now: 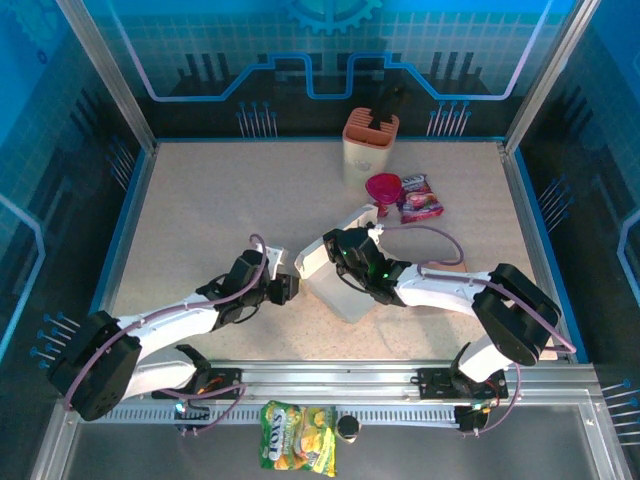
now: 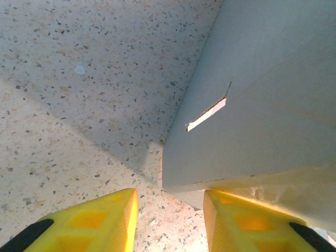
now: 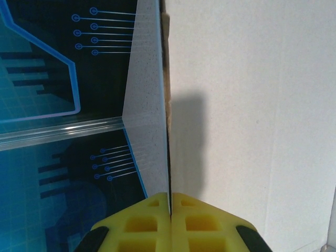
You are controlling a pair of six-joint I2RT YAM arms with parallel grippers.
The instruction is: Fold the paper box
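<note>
The white paper box (image 1: 335, 285) stands partly folded in the middle of the table, one flap (image 1: 352, 216) reaching back. My right gripper (image 1: 347, 256) holds it from above. In the right wrist view that gripper (image 3: 170, 197) is shut on the thin edge of a box panel (image 3: 247, 105). My left gripper (image 1: 291, 288) is low at the box's left side. In the left wrist view it (image 2: 169, 202) is open, with bare table between the yellow fingers (image 2: 105, 220). The box's corner (image 2: 262, 94), with a cut slot (image 2: 207, 113), lies over the right finger.
A beige holder (image 1: 370, 140) with a dark handle stands at the back. A pink funnel (image 1: 383, 190) and a snack packet (image 1: 420, 197) lie in front of it. A yellow snack bag (image 1: 298, 450) lies on the rail below the arm bases. Metal frame posts border the table.
</note>
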